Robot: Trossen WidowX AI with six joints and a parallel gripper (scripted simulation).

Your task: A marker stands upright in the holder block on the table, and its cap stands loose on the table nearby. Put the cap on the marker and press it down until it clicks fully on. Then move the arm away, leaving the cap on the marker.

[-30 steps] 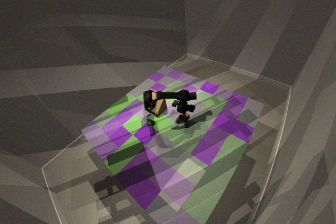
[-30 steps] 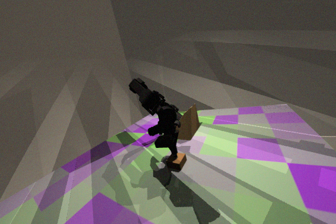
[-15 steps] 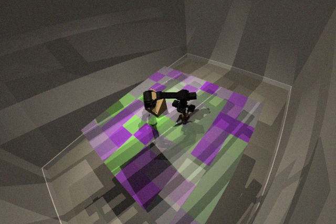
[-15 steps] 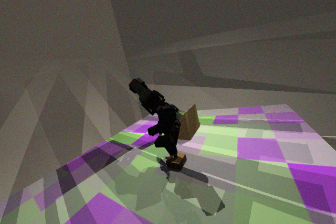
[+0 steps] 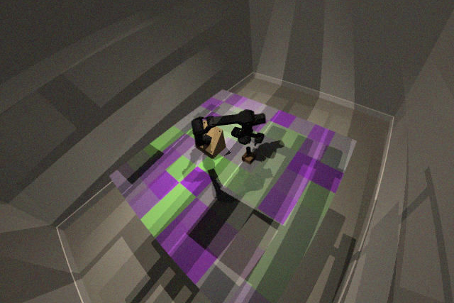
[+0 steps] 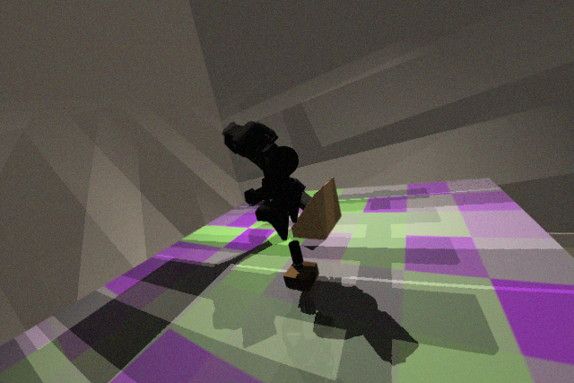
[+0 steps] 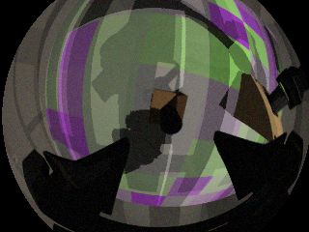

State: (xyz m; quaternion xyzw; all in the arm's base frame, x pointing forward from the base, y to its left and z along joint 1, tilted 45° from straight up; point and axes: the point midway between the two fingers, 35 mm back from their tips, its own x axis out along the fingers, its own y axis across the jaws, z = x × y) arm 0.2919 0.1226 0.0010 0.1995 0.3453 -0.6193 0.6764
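Observation:
The wooden holder block (image 5: pixel 249 159) (image 6: pixel 301 281) (image 7: pixel 161 99) stands on the patterned table. The marker with the dark cap on its top (image 5: pixel 247 150) (image 6: pixel 294 250) (image 7: pixel 171 122) stands upright in it as one dark post. The seam between cap and marker is too dark to make out, so how far down the cap sits cannot be told. No separate cap shows on the table. My gripper (image 5: pixel 251 142) (image 6: pixel 290 230) (image 7: pixel 173 139) is open and empty, with its fingers wide apart. It is just above the post's top and not around it.
A wooden wedge (image 5: pixel 217 142) (image 6: pixel 321 216) (image 7: pixel 252 103) stands by the arm's base, behind the holder block in the exterior view. The arm reaches over the table from that side. Dark shadows and bright patches cross the purple and green table top.

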